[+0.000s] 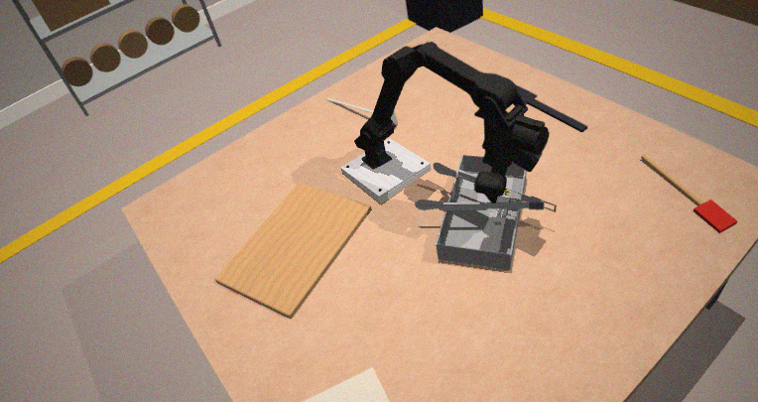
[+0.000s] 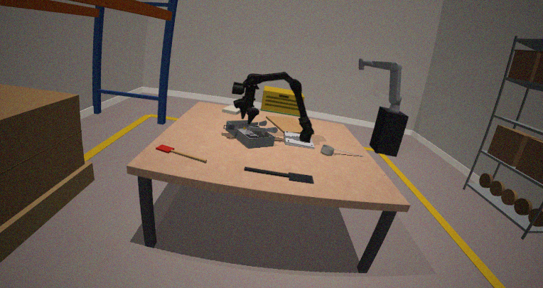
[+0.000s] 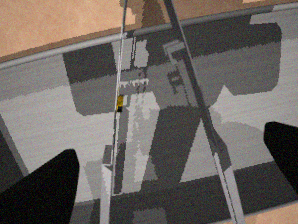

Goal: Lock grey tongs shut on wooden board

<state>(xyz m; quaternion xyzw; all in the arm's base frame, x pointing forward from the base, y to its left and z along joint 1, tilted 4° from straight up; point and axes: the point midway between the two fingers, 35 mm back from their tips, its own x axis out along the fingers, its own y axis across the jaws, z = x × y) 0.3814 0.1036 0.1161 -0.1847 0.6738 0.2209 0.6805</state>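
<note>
The grey tongs [image 1: 450,204] [image 2: 270,129] [image 3: 220,150] lie open across the roasting tin [image 1: 473,257] [image 2: 261,141] [image 3: 40,110]. Their hinge end with a wire ring sticks out past one long side, and both tips stick out past the other. My gripper [image 2: 246,120] [image 3: 172,144] is open and empty, pointing down over the tin. In the wrist view its fingers stand wide, one outside each tong arm. They do not touch the arms; their tips are in the wrist view. The wooden board [image 1: 297,245] [image 2: 292,124] lies flat with nothing on it.
My arm's white base plate [image 1: 403,174] stands between board and tin. A red-headed spatula [image 1: 714,214] [image 2: 164,148], a black spatula [image 1: 557,115] [image 2: 300,178], a strainer [image 2: 327,150] and a cream block [image 1: 355,388] [image 2: 231,109] lie around. A yellow sign [image 2: 283,102] stands behind the board.
</note>
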